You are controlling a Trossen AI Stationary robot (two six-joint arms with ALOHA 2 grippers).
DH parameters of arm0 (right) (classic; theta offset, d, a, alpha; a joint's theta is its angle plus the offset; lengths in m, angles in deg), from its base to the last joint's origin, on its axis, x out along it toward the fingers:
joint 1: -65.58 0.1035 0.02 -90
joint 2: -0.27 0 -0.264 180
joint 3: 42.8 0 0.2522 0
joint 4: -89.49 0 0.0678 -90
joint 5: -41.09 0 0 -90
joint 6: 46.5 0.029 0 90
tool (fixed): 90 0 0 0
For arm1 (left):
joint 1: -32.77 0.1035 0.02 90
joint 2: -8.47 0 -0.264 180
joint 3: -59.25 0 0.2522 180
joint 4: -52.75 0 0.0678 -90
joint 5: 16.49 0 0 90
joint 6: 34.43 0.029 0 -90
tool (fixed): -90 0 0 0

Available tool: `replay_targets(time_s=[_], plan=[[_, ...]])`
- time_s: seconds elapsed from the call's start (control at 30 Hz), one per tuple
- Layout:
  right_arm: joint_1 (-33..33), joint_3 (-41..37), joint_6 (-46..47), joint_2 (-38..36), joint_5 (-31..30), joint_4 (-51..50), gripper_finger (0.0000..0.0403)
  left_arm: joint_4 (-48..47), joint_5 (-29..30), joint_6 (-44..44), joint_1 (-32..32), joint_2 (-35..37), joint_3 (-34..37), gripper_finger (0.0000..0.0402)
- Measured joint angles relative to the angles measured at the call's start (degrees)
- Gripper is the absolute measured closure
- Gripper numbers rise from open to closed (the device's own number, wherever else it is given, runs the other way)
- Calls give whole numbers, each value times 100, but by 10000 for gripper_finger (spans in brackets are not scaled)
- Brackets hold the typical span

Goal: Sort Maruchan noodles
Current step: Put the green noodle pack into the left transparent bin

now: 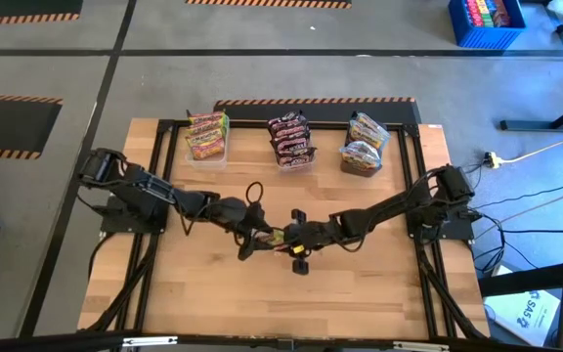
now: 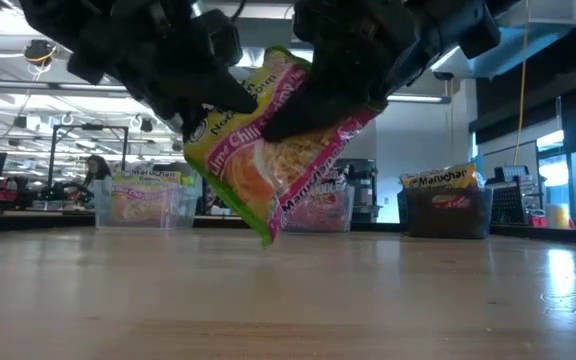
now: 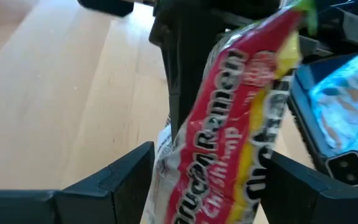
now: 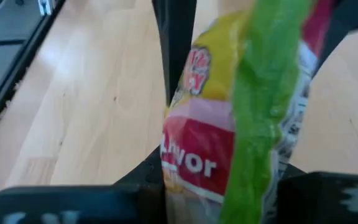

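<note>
One yellow-green Maruchan noodle packet (image 2: 268, 150) with a red-pink band hangs above the table's middle, held by my right gripper. It also shows as the packet (image 1: 270, 237) from above. My left gripper (image 1: 252, 233) comes from the table's left and my right gripper (image 1: 296, 241) from the right; only the right one is shut on it. More packets sit in three tubs at the far edge: yellow-green ones (image 1: 206, 136), maroon ones (image 1: 291, 139) and yellow-orange ones (image 1: 365, 145). My left gripper (image 2: 193, 85) has the packet's upper left part (image 3: 185, 155) between its two open fingers (image 3: 132, 177), slanting down from the table's left. The packet is lifted clear of the table and tilted. My right gripper (image 2: 343, 75) pinches the packet's upper right part (image 4: 185, 155) between its two fingers (image 4: 151, 177), slanting down from the table's right. The packet hangs below the fingers with its lower corner (image 2: 266, 235) above the wood.
The left clear tub (image 2: 143, 195), the middle clear tub (image 2: 323, 205) and the dark grey tub (image 2: 448, 205) stand in a row along the far edge. Bare wooden tabletop (image 1: 262, 293) lies nearer. A black frame (image 1: 164, 127) borders the table.
</note>
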Motion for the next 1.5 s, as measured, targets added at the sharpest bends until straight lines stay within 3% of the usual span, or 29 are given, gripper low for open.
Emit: replay_targets(time_s=[0.4, 0.57, 0.9, 1.1, 1.3, 1.5], plan=[[-40, 270, -176, -15, -292, -39, 303, -161, -1026, -79, 247, 256, 0, 153], [-144, 526, -419, -15, -205, -80, 304, -165, -1034, -125, 179, 256, 7, 155], [-243, 555, -271, -15, -7, -119, 289, -197, -1029, -34, 196, 256, 7, 228], [-254, 579, -342, -15, 57, -256, 219, -302, -1173, -30, 318, 256, 7, 247], [-236, 584, -350, -377, 203, -1348, 123, -1006, -1205, 113, 554, 606, 9, 248], [-234, 586, -385, -902, -68, -2438, 83, -1857, -1144, 371, 907, 1294, 12, 253]])
